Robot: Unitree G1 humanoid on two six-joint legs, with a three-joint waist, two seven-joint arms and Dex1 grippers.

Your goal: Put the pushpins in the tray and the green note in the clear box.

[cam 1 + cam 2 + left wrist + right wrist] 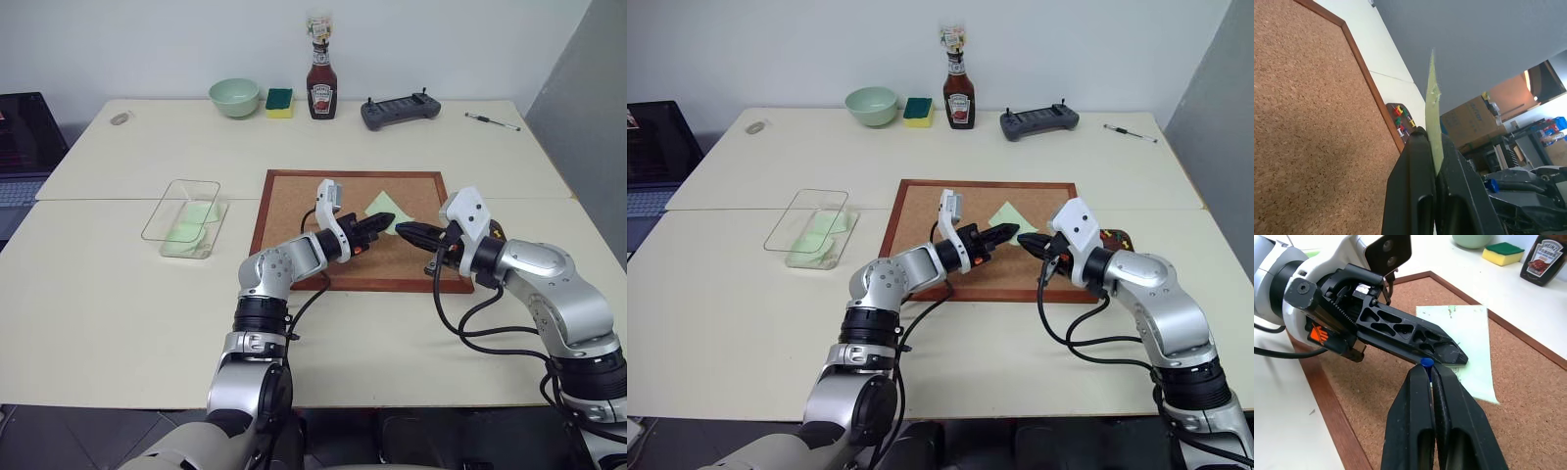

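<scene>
— Where is the green note [1469, 347] sitting right now?

— It is lying over the corkboard [294, 220], toward its far right part, and the left gripper [384, 224] is pinching its near edge with both black fingers pressed together on the paper. In the left wrist view the slip is standing edge-on between the fingers [1415, 186].

— And the right gripper [1429, 373]?

— Its fingers are clamped tight on a blue-headed pushpin [1426, 363], tip to tip with the left gripper just above the note.

— What are the containers holding?

— The clear box [167, 220] is standing on the table [118, 294] to the left of the corkboard, well apart from both grippers, and pale green slips [191, 225] are already lying inside it. The dark red tray [1392, 108] is sitting just beside the corkboard's right edge, with red, yellow and green pushpins [1402, 121] lying in it. A mint green bowl [234, 97] is resting at the far edge — I cannot tell whether anything is in it.

— Any writing?

— The ketchup bottle [321, 83] beside the green-and-yellow sponge [279, 102] is showing a label that looks like "Heinz". A black controller [400, 110] and a pen [492, 120] are lying farther right.
</scene>
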